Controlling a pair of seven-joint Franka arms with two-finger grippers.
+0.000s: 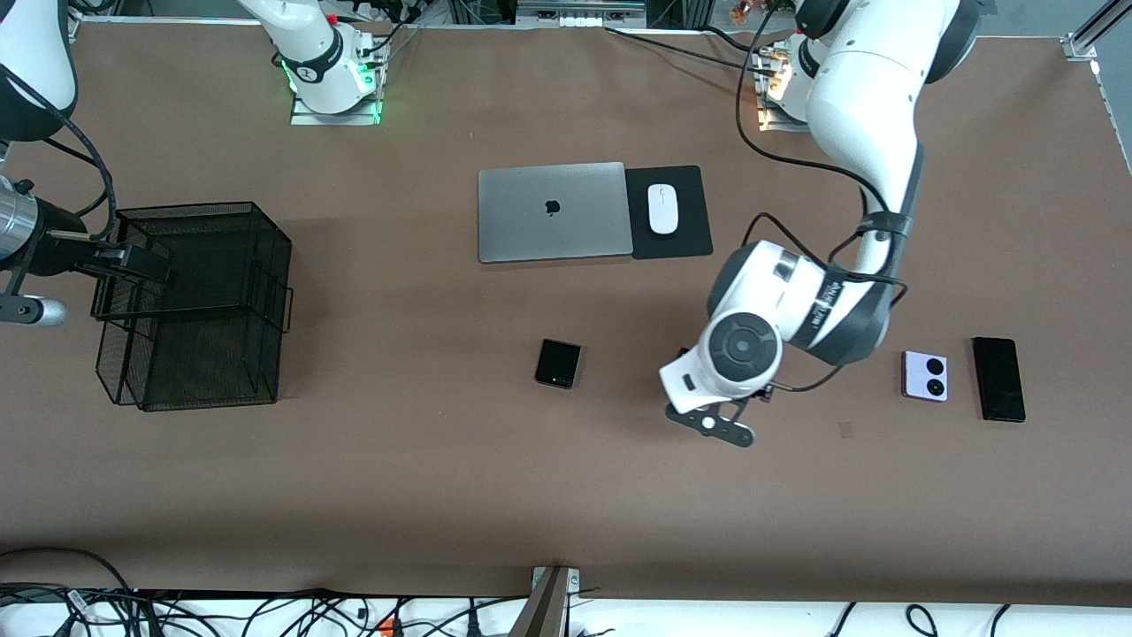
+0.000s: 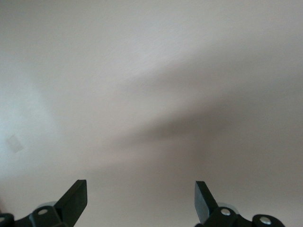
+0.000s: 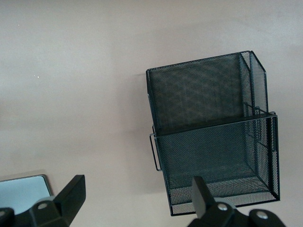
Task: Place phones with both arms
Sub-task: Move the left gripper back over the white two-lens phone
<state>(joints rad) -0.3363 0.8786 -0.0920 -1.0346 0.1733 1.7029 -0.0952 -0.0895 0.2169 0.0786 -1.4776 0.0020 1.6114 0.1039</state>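
1. Front view: the folded black phone (image 1: 558,364) lies mid-counter, nearer the camera than the grey laptop (image 1: 552,211). The white mouse (image 1: 661,209) sits on a black pad (image 1: 682,226) beside the laptop. The lilac phone (image 1: 924,375) and the long black phone (image 1: 998,379) lie just beside each other toward the left arm's end. A black mesh basket (image 1: 196,304) stands at the right arm's end.
2. Left wrist view: the left gripper (image 2: 141,198) hangs over bare brown counter (image 2: 151,71) between the folded black phone and the lilac phone; jaws spread wide, holding nothing.
3. Right wrist view: the right gripper (image 3: 138,197) is over the counter beside the mesh basket (image 3: 213,142); jaws wide apart and empty. A laptop corner (image 3: 23,189) shows at the picture's edge.
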